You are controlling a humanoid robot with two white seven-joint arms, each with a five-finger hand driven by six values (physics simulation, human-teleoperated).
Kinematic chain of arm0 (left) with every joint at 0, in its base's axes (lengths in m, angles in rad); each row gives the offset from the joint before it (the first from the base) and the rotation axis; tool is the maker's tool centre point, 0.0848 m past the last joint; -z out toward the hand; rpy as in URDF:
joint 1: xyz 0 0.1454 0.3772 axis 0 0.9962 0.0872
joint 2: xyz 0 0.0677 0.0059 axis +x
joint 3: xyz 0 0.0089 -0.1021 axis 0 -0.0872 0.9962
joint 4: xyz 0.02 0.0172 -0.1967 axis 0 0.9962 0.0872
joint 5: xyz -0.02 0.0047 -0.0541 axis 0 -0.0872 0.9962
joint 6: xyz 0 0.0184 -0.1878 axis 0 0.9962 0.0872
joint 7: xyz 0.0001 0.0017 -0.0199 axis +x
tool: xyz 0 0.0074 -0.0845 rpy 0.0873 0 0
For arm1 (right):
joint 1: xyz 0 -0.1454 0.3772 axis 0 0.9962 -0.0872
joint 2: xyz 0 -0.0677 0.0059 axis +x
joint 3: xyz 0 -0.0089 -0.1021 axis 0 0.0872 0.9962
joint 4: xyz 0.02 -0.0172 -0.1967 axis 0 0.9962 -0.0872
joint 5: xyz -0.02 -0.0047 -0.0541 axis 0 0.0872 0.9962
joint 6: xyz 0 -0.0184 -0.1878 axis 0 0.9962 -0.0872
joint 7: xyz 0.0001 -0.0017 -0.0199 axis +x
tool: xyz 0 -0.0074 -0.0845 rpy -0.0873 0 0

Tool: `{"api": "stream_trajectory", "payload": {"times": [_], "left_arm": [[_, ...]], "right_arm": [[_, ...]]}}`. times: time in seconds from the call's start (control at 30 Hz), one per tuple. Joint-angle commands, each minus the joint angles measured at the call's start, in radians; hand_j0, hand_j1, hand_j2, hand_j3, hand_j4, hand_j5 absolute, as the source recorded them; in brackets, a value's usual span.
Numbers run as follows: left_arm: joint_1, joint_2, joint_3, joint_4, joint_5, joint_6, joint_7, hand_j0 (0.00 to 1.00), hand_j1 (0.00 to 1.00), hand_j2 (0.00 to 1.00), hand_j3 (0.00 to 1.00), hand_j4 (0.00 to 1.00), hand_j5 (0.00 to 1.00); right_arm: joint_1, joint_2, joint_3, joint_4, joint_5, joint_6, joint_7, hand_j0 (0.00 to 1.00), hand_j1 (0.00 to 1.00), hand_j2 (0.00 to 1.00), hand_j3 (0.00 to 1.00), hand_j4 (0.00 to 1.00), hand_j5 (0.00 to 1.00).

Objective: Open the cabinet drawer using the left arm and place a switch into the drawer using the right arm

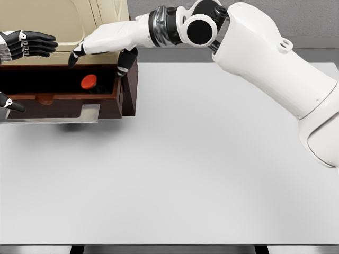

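**Switch in open drawer**

Switch (88,81), red, inside open drawer (58,100) at upper left of frame. Right hand (100,45) above it, fingers loose, empty. Left hand (29,43) at left edge, fingers extended, empty.

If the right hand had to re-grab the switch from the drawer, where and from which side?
Probably from straight above, pinching the red button top: it is the only part of the switch that shows clearly, and the drawer walls block any sideways approach. The right hand hovers over the opening, fingers spread, holding nothing. The body below the button is too dark to judge.
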Motion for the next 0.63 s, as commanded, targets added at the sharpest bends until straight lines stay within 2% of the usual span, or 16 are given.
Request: {"api": "stream_trajectory", "payload": {"times": [0.0,0.03,0.1,0.13,0.2,0.23,0.27,0.33,0.37,0.43,0.53,0.6], "left_arm": [[0.000,0.006,0.003,0.000,0.006,0.001,0.000,1.00,1.00,1.00,1.00,1.00,1.00],[0.000,0.008,0.003,0.000,0.007,0.001,0.000,1.00,1.00,1.00,1.00,1.00,1.00],[0.000,0.008,0.003,0.000,0.007,0.001,0.000,1.00,1.00,1.00,1.00,1.00,1.00],[0.000,0.008,0.003,0.000,0.007,0.001,0.000,1.00,1.00,1.00,1.00,1.00,1.00],[0.000,0.008,0.003,0.000,0.007,0.001,0.000,1.00,1.00,1.00,1.00,1.00,1.00],[-0.001,0.008,0.003,0.000,0.006,0.001,0.000,1.00,1.00,1.00,1.00,1.00,1.00],[-0.001,0.008,0.003,0.000,0.006,0.001,0.000,1.00,1.00,1.00,1.00,1.00,1.00],[-0.001,0.008,0.003,0.000,0.006,0.001,0.000,1.00,1.00,1.00,1.00,1.00,1.00],[-0.001,0.008,0.003,0.000,0.006,0.001,0.000,1.00,1.00,1.00,1.00,1.00,1.00],[-0.001,0.008,0.003,0.000,0.006,0.001,0.000,1.00,1.00,1.00,1.00,1.00,1.00],[-0.001,0.008,0.003,0.000,0.006,0.001,0.000,1.00,1.00,1.00,1.00,1.00,1.00],[-0.001,0.008,0.003,0.000,0.006,0.001,0.000,1.00,1.00,1.00,1.00,1.00,1.00]], "right_arm": [[0.000,-0.008,-0.002,-0.028,-0.005,-0.003,-0.002,1.00,1.00,1.00,1.00,1.00,1.00],[0.000,-0.019,-0.001,-0.072,-0.008,-0.005,-0.002,1.00,1.00,1.00,1.00,1.00,1.00],[0.003,-0.097,-0.001,-0.172,-0.012,-0.006,-0.002,1.00,1.00,1.00,1.00,1.00,1.00],[0.008,-0.146,-0.001,-0.245,-0.014,-0.006,-0.002,1.00,1.00,1.00,1.00,1.00,1.00],[0.028,-0.266,0.002,-0.410,-0.014,-0.011,-0.002,1.00,1.00,1.00,1.00,1.00,1.00],[0.048,-0.350,0.001,-0.492,-0.014,-0.031,-0.002,1.00,1.00,1.00,1.00,1.00,1.00],[0.064,-0.430,-0.005,-0.516,-0.025,-0.071,-0.002,1.00,1.00,1.00,1.00,1.00,1.00],[0.106,-0.588,-0.019,-0.513,-0.098,-0.192,-0.002,1.00,1.00,1.00,1.00,1.00,1.00],[0.147,-0.648,-0.050,-0.511,-0.100,-0.209,-0.002,1.00,1.00,1.00,1.00,1.00,1.00],[0.209,-0.727,-0.111,-0.503,-0.101,-0.209,-0.002,1.00,1.00,1.00,1.00,1.00,1.00],[0.244,-0.749,-0.140,-0.405,-0.106,-0.201,-0.002,1.00,1.00,1.00,1.00,1.00,1.00],[0.258,-0.755,-0.148,-0.390,-0.106,-0.201,-0.002,1.00,1.00,1.00,1.00,1.00,1.00]]}}
